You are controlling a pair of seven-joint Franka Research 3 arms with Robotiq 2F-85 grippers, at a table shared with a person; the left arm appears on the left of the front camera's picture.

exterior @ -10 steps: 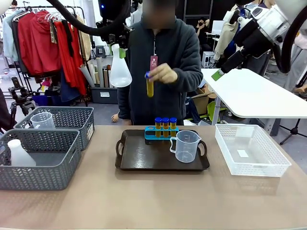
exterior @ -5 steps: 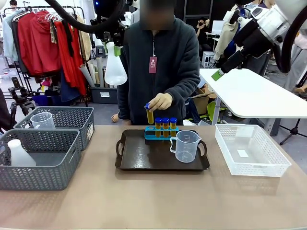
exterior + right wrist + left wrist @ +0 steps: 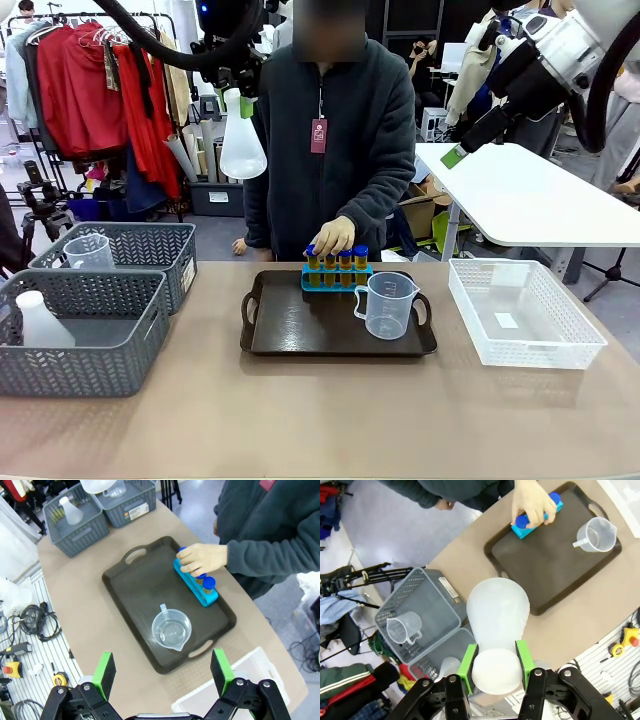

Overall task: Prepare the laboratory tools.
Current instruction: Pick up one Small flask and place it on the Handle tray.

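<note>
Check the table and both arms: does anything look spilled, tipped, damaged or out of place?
Nothing stands out. The tubes stand upright in their blue rack under the person's hand, and the beaker stands upright on the dark tray. The left gripper holds the flask aloft.

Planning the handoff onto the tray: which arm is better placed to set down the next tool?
Left, probably: its jaws already grip the conical flask above the table, while the right gripper hangs open and empty to the right of the tray.
</note>
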